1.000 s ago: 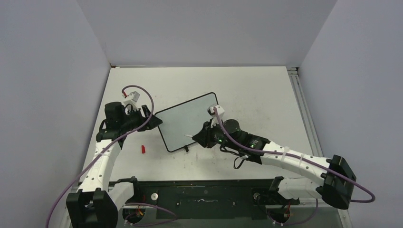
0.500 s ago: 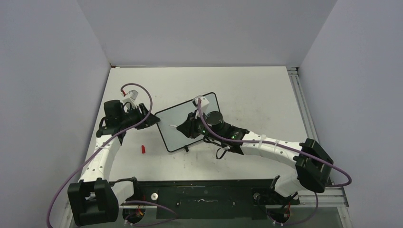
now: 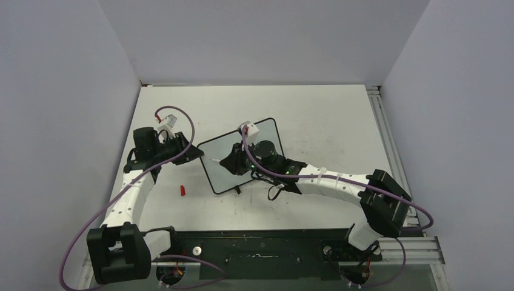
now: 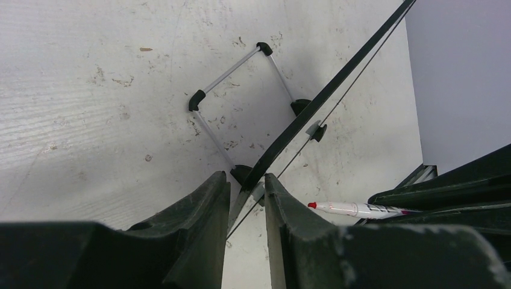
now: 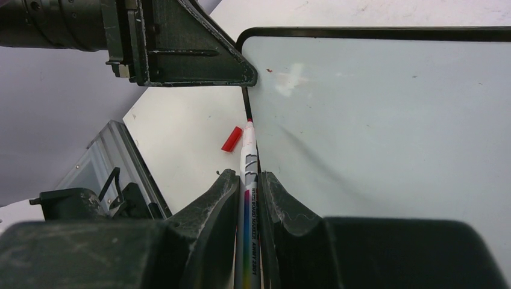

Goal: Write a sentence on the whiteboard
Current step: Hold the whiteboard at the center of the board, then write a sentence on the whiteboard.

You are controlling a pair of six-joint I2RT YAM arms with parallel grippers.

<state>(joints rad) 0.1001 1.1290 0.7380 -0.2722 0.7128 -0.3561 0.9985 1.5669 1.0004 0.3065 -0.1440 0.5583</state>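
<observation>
The whiteboard (image 3: 260, 132) stands tilted at mid-table; its face (image 5: 391, 120) is blank, with no red lettering in view. My left gripper (image 3: 195, 151) is closing on the board's left edge, and the black frame (image 4: 313, 108) runs between its fingers (image 4: 214, 198). My right gripper (image 3: 227, 162) is shut on a white marker (image 5: 248, 174). The marker's red tip (image 5: 249, 123) sits at the board's left edge, just below my left gripper (image 5: 199, 60). The marker also shows in the left wrist view (image 4: 355, 209).
A red marker cap (image 3: 181, 190) lies on the table left of the board, also in the right wrist view (image 5: 231, 138). The board's wire stand with black feet (image 4: 232, 72) rests behind it. Grey walls close three sides. The black base rail (image 3: 267, 248) runs along the near edge.
My right arm has swung left with the marker, from the board's lower right edge across its face to its left edge. My left gripper has closed further with little movement.
</observation>
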